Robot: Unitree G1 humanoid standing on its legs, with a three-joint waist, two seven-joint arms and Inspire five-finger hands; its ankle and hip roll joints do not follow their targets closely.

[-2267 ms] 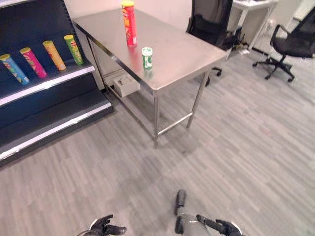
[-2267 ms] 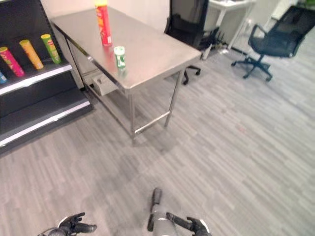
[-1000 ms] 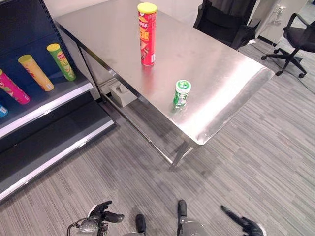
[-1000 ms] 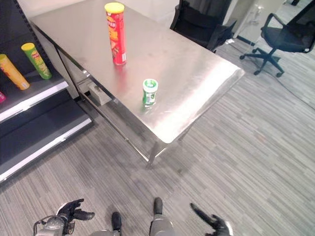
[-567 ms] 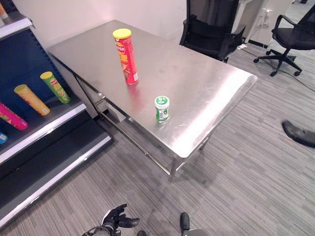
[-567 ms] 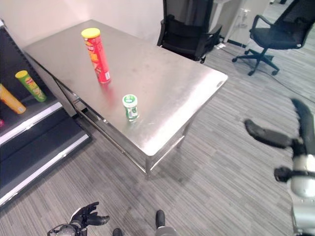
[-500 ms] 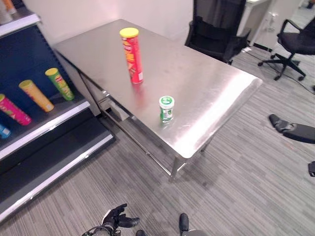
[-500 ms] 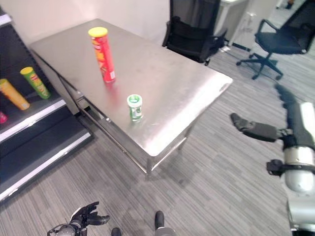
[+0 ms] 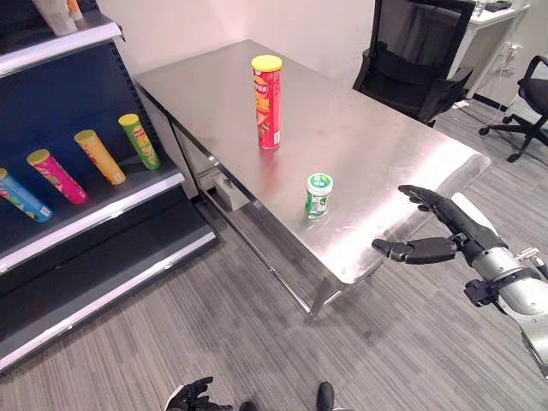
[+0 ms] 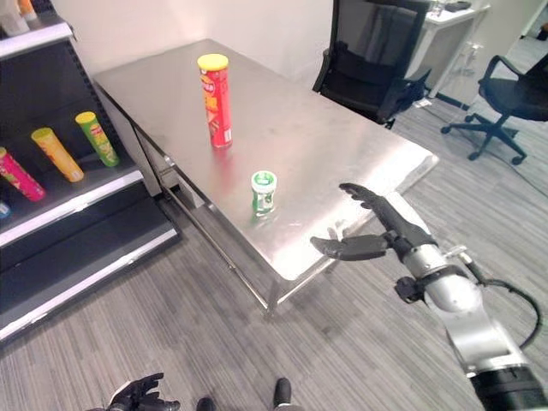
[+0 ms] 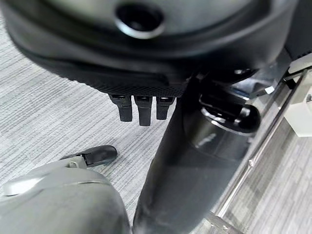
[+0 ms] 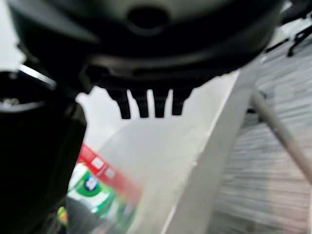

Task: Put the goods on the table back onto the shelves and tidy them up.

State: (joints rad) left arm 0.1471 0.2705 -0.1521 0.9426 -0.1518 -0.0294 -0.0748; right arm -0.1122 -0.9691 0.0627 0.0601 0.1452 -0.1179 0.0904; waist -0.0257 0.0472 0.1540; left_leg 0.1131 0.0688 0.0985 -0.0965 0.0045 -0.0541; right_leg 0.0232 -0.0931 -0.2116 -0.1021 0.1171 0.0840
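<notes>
The right hand [image 10: 390, 224] hovers spread and empty beside the table [image 9: 385, 163] corner, the small green jar [image 10: 264, 191] just beyond its thumb. Its wrist view catches the red can [image 12: 109, 173] behind that jar. The left hand [image 9: 190, 396] hangs low, fingers loosely straight.

Both eye views looked down from head height, sharing the steel table [image 9: 360, 145]; each wrist view faced closely along its hand.

no legible text, print on red tube [image 9: 267, 103], green can [image 9: 318, 193] unreadable
</notes>
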